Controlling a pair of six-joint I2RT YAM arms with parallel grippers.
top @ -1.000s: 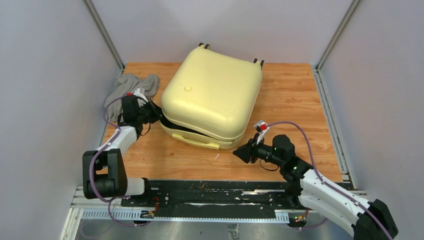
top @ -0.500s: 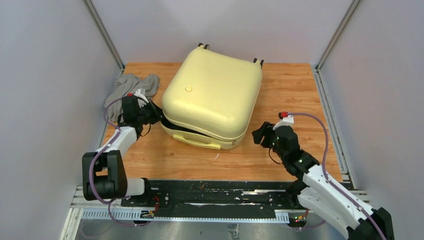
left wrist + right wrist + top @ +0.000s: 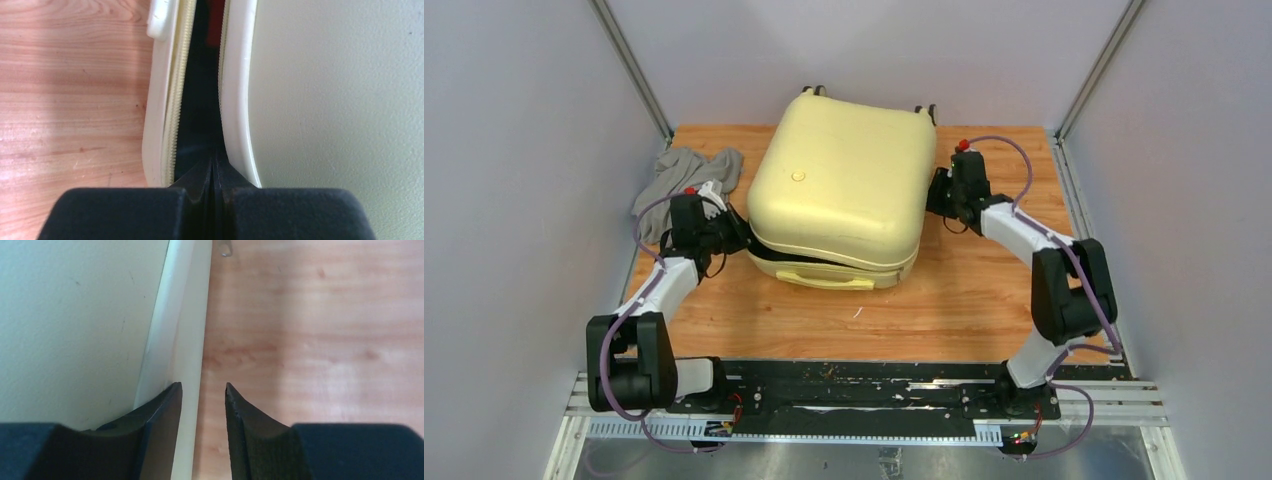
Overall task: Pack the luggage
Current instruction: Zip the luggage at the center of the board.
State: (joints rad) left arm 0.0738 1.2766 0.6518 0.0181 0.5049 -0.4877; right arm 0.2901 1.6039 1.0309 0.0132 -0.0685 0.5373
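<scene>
The pale-yellow luggage (image 3: pixel 844 190) lies flat on the wooden table (image 3: pixel 984 290), its lid down but gaping along the left front edge. My left gripper (image 3: pixel 742 237) is shut, its tips pushed into that dark gap between the two shells (image 3: pixel 214 162). The zipper teeth (image 3: pixel 176 100) and black lining show there, with something red (image 3: pixel 214 22) deep inside. My right gripper (image 3: pixel 934 195) is open against the suitcase's right side. In the right wrist view it (image 3: pixel 202 387) straddles the cream rim (image 3: pixel 192 340), gripping nothing.
A grey cloth (image 3: pixel 686 178) lies bunched at the table's back left, behind my left arm. The yellow side handle (image 3: pixel 824 282) faces the near edge. A metal zipper pull (image 3: pixel 226 249) lies on the wood by the right rim. Grey walls close in on both sides.
My right arm swung from the table's front right up to the suitcase's right side. The suitcase turned and slid a little to the left. My left gripper stayed in the gap.
</scene>
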